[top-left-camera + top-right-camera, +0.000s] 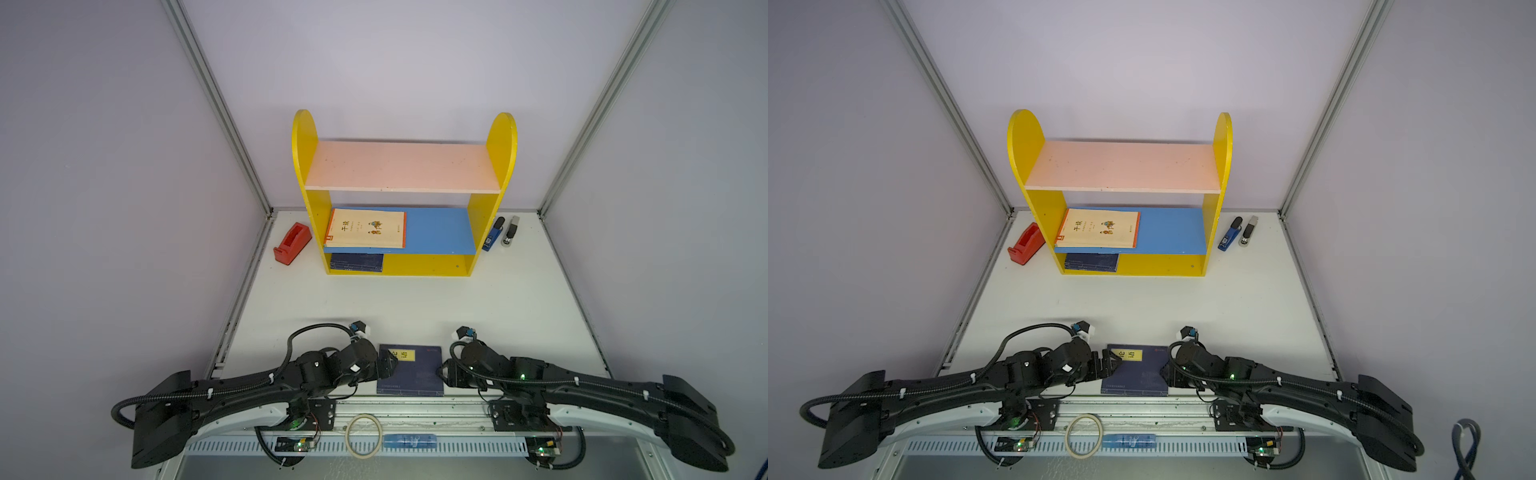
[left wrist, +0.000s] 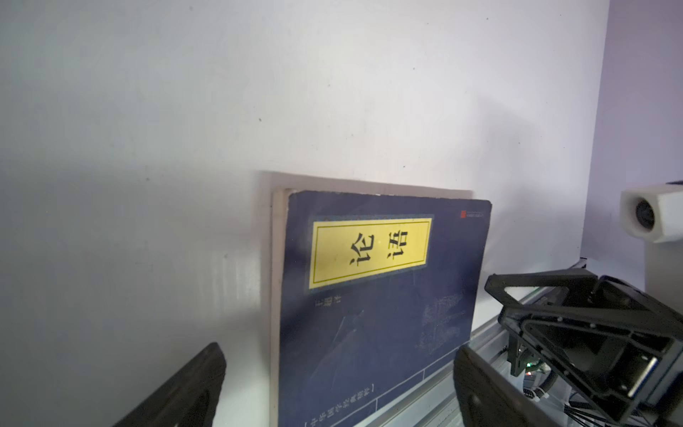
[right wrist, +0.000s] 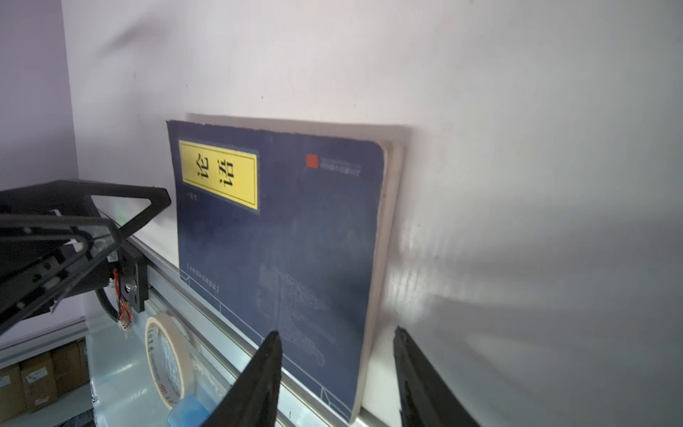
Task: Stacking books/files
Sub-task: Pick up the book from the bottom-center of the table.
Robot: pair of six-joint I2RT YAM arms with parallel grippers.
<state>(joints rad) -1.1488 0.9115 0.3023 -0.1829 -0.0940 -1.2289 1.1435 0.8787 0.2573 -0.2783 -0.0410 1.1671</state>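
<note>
The left gripper [image 2: 338, 349] has its two black fingers [image 2: 192, 384] spread as wide as they go. Nothing is in them. They point at one side of the book [image 2: 369, 314], close by, and do not seem to touch it. The right gripper [image 3: 336, 331] is about half open and holds nothing either. In its wrist view, one finger shows in front of the cover and one in front of the table [image 3: 517, 185], with the page edge between them.

The book is navy with a yellow label. It lies flat and face up at the near edge of the table, right between the two grippers.

It looks light, thin and bendy, so it would likely flop if lifted by one corner. The smooth cover may slip. There is no room under it, so the best hold is probably the two side edges, one gripper each.

Both arms lie low and reach in from the sides. They are bent, with the wrists turned to face each other.

Far back stands the shelf [image 1: 478, 208]. It has a cream book [image 1: 365, 228] on its blue board and a navy pile [image 1: 356, 262] at the bottom, where this book likely belongs.
</note>
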